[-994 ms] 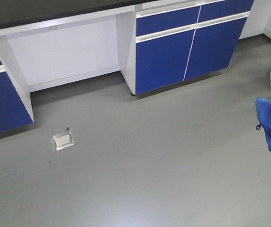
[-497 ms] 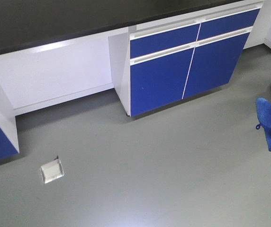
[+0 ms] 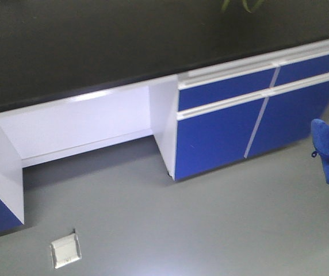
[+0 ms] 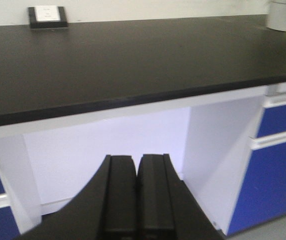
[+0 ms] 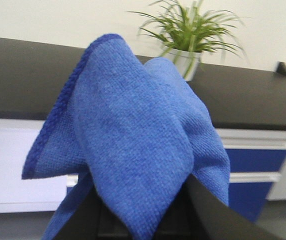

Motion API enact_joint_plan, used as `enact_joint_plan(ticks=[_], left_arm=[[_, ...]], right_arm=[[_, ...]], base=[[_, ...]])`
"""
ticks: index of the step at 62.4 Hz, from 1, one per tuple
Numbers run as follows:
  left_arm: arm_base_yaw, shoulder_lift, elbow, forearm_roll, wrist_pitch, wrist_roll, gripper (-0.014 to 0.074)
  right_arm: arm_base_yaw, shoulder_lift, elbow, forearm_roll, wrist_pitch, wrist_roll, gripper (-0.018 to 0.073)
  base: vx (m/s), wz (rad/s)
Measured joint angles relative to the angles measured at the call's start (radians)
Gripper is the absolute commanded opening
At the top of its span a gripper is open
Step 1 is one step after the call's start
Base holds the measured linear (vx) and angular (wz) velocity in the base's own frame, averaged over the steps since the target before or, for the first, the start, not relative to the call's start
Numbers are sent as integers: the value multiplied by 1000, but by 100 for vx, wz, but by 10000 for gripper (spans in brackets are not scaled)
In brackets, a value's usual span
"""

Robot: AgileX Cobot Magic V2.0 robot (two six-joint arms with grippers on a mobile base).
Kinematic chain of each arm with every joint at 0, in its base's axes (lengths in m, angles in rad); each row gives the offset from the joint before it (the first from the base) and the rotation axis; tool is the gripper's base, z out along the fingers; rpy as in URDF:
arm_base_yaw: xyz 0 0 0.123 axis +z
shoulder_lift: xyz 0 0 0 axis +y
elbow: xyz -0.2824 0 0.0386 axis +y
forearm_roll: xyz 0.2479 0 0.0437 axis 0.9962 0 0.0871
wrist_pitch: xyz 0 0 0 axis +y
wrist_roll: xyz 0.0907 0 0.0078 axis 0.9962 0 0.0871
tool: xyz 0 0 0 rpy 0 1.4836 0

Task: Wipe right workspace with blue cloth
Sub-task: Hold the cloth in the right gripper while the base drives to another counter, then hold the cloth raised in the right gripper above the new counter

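I've got the right gripper (image 5: 145, 220) clamped on the blue cloth (image 5: 133, 140). It hangs bunched in the air off the bench (image 3: 95, 52), out before its front edge by the blue cabinet doors (image 3: 216, 138). Left gripper (image 4: 137, 167) has its fingers pressed together, holds nothing, and faces that front edge.

i can read no words, numbers or brand marks anywhere. the nearest thing to a label is the white card in a black frame (image 4: 47, 15), standing at the far back of the black counter (image 4: 133, 65) in my left wrist view; its face is too small and pale to make out. the white floor plate (image 3: 65, 252) looks plain at this size. the blue cloth (image 5: 133, 140) shows only weave and a stitched edge.
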Motion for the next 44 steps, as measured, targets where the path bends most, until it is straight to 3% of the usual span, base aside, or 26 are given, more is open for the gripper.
enact_joint_plan(ticks=[44], left_arm=[[0,0,0,0,0,0,-6]], right_arm=[[0,0,12,0,6,0,-5]], base=[[41,43]])
